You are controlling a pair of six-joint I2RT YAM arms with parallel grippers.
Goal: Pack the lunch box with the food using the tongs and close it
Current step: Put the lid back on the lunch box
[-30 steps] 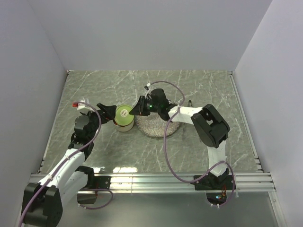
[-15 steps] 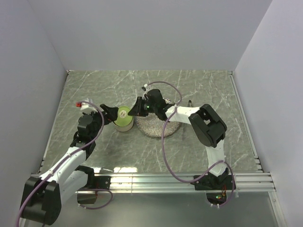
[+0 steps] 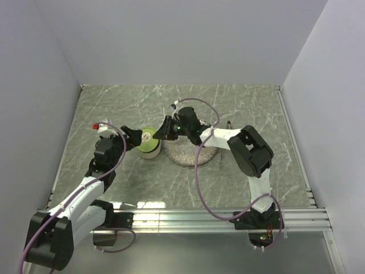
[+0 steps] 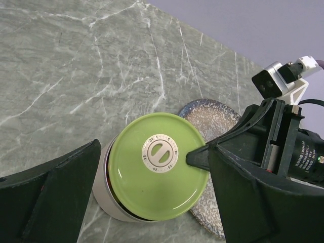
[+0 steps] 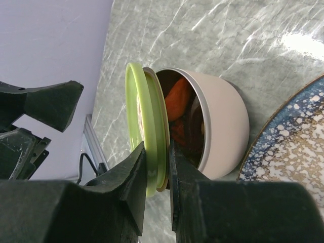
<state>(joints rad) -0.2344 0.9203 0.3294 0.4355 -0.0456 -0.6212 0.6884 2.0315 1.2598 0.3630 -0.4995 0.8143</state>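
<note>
Lunch box (image 3: pixel 150 152) left of centre, green lid (image 4: pixel 158 179) tilted ajar and pinched by the right gripper (image 5: pixel 157 152), left gripper (image 4: pixel 154 152) spread wide around it.

Around the lunch box (image 3: pixel 150 153), the left claw (image 3: pixel 136 139) blocks 9 o'clock. The right claw (image 3: pixel 161 133), clamped on the lid (image 3: pixel 147 138), and the plate (image 3: pixel 185 153) block 3 o'clock. Bare desk (image 3: pixel 228 103) lies open at 12 and 6 o'clock.

Robot lab cell: bare white walls (image 3: pixel 171 40) around marble-patterned table (image 3: pixel 114 105).
</note>
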